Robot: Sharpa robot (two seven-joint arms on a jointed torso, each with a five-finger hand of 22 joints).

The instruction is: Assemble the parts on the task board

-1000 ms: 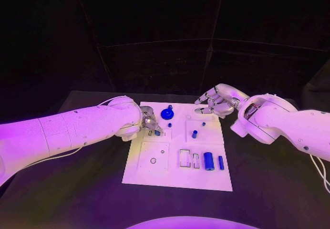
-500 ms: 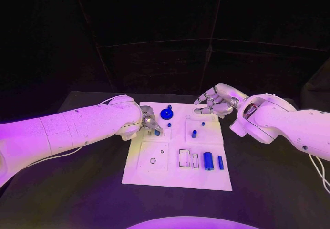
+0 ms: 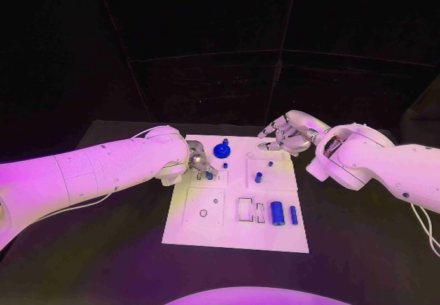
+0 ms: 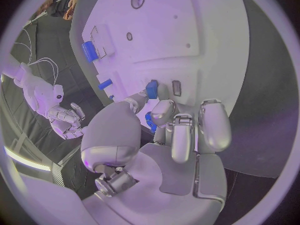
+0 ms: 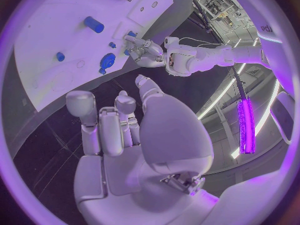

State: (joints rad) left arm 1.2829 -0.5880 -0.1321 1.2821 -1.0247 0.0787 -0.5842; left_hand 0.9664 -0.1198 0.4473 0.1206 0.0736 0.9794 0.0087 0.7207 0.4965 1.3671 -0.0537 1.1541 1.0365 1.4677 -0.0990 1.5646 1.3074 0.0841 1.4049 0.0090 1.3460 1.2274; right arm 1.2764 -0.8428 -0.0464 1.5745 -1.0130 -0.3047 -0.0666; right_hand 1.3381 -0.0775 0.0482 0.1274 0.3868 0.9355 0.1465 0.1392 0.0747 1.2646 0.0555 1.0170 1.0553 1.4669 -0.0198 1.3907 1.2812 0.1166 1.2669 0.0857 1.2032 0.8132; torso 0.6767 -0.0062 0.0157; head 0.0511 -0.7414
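Head camera overlooks task board (image 3: 236, 210); both wrist cameras share it.

The white task board (image 3: 234, 219) is laid flat at the table's middle. A round blue part (image 3: 222, 150) is seated near its far edge; a blue cylinder (image 3: 277, 213) and a slimmer blue bar (image 3: 294, 215) lie side by side toward its near right.
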